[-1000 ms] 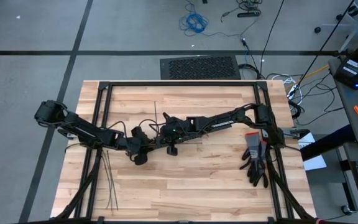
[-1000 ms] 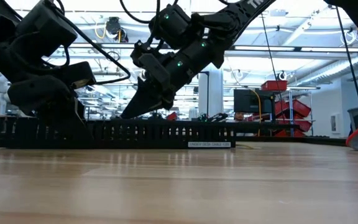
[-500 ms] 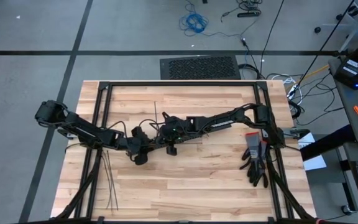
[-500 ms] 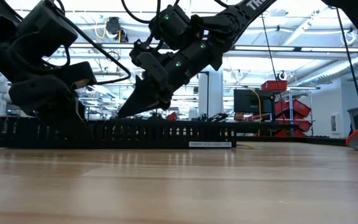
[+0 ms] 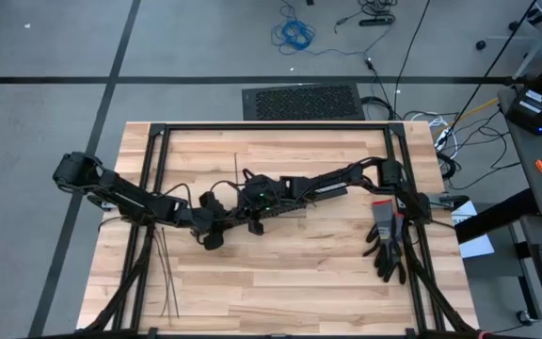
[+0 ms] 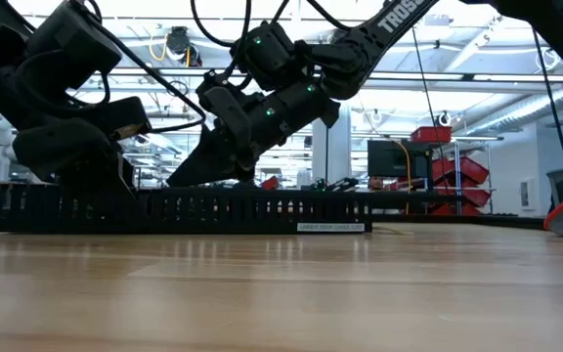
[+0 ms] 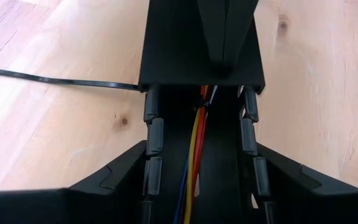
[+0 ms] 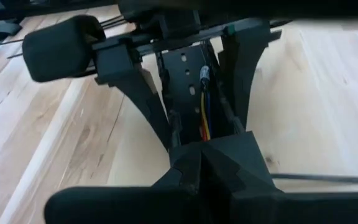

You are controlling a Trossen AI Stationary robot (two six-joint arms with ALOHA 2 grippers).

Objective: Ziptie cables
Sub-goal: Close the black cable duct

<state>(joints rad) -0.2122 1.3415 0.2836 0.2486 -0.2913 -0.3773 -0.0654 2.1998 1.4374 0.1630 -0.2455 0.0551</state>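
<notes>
A long black slotted duct lies flat on the wooden table. The cables, thin red, yellow and blue wires, run along its channel. My left gripper straddles the duct and is shut on it. My right gripper is shut and slants down into the channel from the right, facing the left one. One ziptie lies on the table and runs out sideways from the duct toward the far edge. My left gripper pinches the duct's two slotted side walls between its fingers, one outside each wall. The fingers slant down from the table's left and lie across the duct, which rests on the table. My right gripper's shut fingertips reach into the channel over the cables; whether they touch the cables I cannot tell.
Several more zipties lie at the near left, just right of the black frame rail. A pair of black gloves lies at the right edge. Bare wood stretches along the near side of the duct.
My right gripper has tilted up nearer level, and its shut tips have slid a little along the duct toward my left gripper. The duct and cables have stayed in place.
</notes>
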